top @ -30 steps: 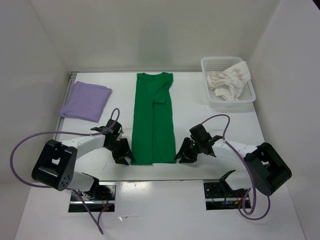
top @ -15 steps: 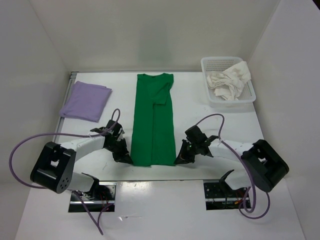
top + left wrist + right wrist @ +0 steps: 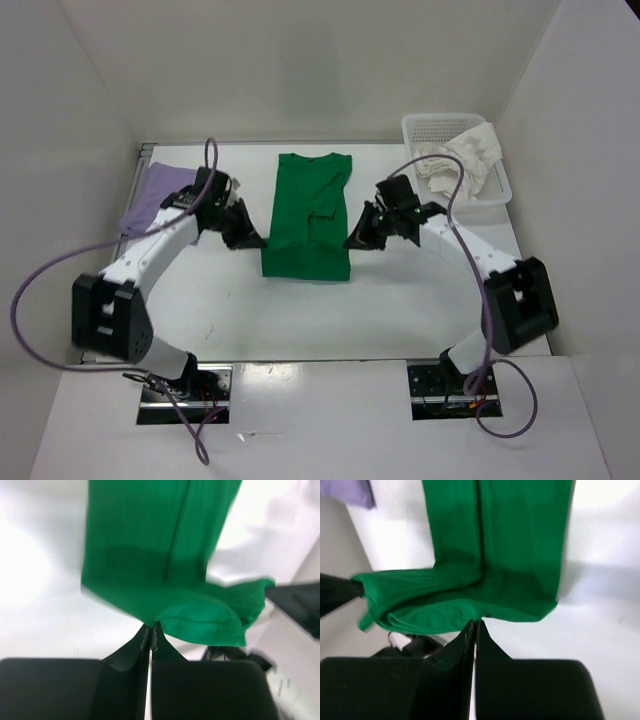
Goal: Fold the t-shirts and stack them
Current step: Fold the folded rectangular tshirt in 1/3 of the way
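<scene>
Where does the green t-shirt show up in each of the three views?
Top external: green t-shirt at the centre of the white table.
Left wrist: upper middle, hem pinched lowest.
Right wrist: upper centre, hem pinched lowest.
Shared landmark: the white table beneath it.

Top view. A white table fills the middle of the frame, enclosed by three plain white walls: a back wall along the top, a left wall and a right wall slanting inward. A grey strip edges the table's upper left corner. Lighting is even and diffuse; shadows are soft.
</scene>
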Available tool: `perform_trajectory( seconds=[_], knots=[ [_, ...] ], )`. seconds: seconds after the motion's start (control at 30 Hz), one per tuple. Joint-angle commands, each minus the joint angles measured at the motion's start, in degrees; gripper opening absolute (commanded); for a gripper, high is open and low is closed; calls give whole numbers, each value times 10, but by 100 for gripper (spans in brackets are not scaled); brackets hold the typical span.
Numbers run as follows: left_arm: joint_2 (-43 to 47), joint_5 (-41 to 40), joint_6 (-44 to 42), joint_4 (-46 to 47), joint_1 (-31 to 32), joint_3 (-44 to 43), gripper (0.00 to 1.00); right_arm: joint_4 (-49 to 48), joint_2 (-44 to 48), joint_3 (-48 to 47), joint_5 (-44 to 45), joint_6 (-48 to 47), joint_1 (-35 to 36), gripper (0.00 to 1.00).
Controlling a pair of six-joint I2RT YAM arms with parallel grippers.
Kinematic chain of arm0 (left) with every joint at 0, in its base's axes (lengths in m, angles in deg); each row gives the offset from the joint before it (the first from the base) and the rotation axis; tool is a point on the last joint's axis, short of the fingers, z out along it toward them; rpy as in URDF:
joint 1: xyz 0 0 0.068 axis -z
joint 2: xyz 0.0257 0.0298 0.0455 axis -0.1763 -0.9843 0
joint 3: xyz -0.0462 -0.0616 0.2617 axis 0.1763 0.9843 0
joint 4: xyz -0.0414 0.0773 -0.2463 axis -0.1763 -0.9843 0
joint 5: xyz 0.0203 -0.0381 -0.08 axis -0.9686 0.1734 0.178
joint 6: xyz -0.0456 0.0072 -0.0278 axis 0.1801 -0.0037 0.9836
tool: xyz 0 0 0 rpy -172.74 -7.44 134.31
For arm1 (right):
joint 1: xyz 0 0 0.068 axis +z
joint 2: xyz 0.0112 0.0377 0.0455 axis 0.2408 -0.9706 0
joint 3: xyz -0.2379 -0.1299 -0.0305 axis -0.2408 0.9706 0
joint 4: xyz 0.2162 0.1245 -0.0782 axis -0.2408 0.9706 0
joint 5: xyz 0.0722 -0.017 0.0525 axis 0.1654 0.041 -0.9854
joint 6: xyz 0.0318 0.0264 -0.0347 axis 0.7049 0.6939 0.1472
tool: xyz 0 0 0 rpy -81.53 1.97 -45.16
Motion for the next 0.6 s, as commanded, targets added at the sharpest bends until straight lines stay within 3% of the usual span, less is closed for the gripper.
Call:
perform_trajectory(
  seconds=[0.0, 0.2, 0.37, 0.5, 0.57],
  knots=[
    [-113, -44, -28, 60, -12, -88, 0, -6, -86, -83, 5, -76, -40, 0],
    [-289, -90, -48, 60, -22, -266, 0, -37, -235, -179, 5, -103, -78, 0],
    [-371, -104, -48, 66, -28, -325, 0, -21, -327, -270, 13, -124, -84, 0],
    [-411, -110, -48, 61, -28, -344, 13, -15, -357, -312, 13, -129, -91, 4],
    [-411, -103, -42, 73, -35, -344, 30, -20, -357, -326, 8, -129, -91, 9]
  ],
)
